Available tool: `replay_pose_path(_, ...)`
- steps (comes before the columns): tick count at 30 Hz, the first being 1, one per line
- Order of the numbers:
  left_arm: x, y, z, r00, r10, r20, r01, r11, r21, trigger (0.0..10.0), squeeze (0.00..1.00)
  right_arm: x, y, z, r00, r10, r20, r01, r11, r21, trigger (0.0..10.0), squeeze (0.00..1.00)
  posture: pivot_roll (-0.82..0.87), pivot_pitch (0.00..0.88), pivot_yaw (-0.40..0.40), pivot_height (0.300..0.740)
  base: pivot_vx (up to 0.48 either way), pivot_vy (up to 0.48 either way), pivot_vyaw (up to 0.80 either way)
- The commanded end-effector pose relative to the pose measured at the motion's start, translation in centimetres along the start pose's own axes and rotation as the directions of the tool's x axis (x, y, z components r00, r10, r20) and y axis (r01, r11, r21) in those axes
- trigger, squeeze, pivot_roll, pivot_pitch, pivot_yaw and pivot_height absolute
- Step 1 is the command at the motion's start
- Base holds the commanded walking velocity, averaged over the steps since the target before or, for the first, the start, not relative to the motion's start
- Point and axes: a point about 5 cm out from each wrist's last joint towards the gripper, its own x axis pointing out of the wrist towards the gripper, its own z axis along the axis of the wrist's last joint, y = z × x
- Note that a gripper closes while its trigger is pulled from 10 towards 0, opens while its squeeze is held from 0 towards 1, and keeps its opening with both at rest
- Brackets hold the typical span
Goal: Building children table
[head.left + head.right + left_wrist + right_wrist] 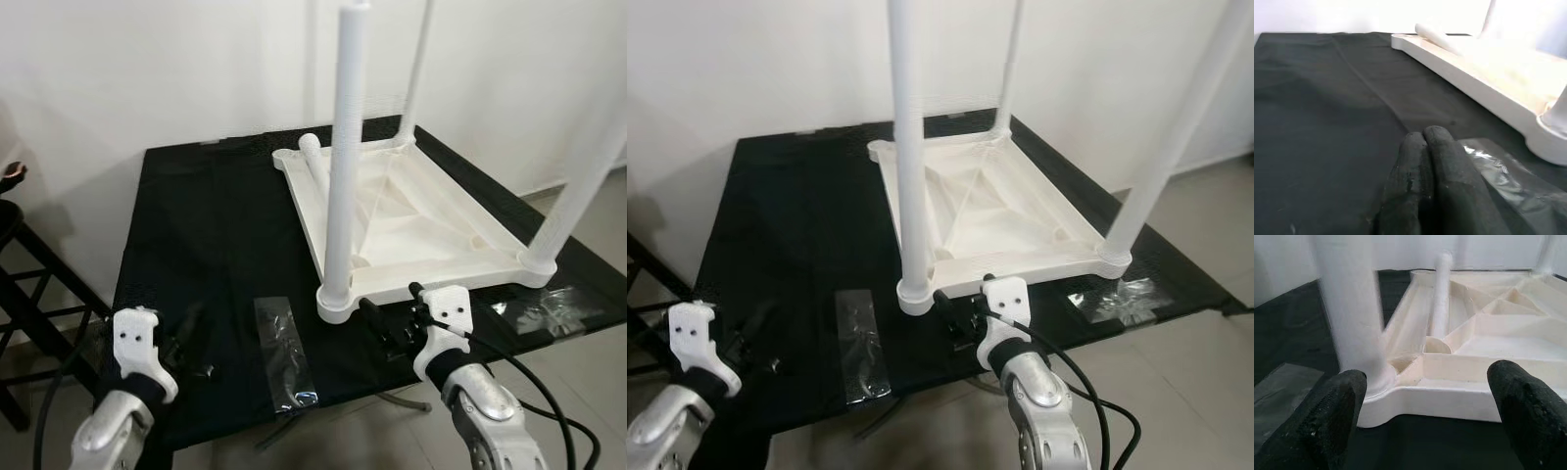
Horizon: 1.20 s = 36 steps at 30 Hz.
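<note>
A white children's table top (431, 235) lies upside down on a black-covered table (196, 225). Three white legs stand upright in its corners: one near-left (345, 147), one near-right (578, 186) and one far-right (416, 73). A fourth leg (315, 162) lies loose inside the top by the far-left corner. My right gripper (392, 299) is open just in front of the top's near edge, beside the near-left leg (1352, 313). My left gripper (193, 345) rests low over the black cloth at the near left, with its fingers (1425, 147) pressed together on nothing.
A clear plastic bag (282, 352) lies on the cloth between the grippers, and another (544, 308) lies near the right front corner. A dark stool frame (24, 264) stands left of the table. A white wall is behind, with bare floor at the right.
</note>
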Motion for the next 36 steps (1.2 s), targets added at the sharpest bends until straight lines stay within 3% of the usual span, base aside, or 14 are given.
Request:
replay_pose_path(1,-0.2,-0.7,-0.4,1.000,0.002,-0.023,-0.002,1.000,-0.020,10.0,0.00,0.1,0.5,0.4,0.999,0.027,0.022,-0.026,0.999,-0.032,10.0,0.00,-0.06,0.000,0.030,0.740,0.000,-0.450,0.00)
replay_pose_path(4,0.1,-1.0,-0.4,0.999,0.026,-0.023,-0.027,0.999,-0.024,10.0,0.00,0.3,0.9,0.7,0.997,0.069,0.045,-0.065,0.995,-0.074,10.0,0.00,-0.06,0.000,0.036,0.740,0.000,-0.460,0.00)
replay_pose_path(12,0.0,-0.9,-0.3,0.998,0.041,-0.038,-0.043,0.999,-0.031,10.0,0.00,0.5,1.6,0.4,0.990,0.118,0.072,-0.112,0.990,-0.089,10.0,0.00,-0.06,0.000,0.031,0.740,0.000,-0.473,0.00)
replay_pose_path(36,1.5,-1.7,1.0,1.000,0.006,-0.028,-0.005,0.999,0.043,10.0,0.00,1.4,1.5,0.3,0.986,0.148,0.074,-0.136,0.981,-0.142,10.0,0.00,-0.06,0.000,0.016,0.740,0.000,-0.479,0.00)
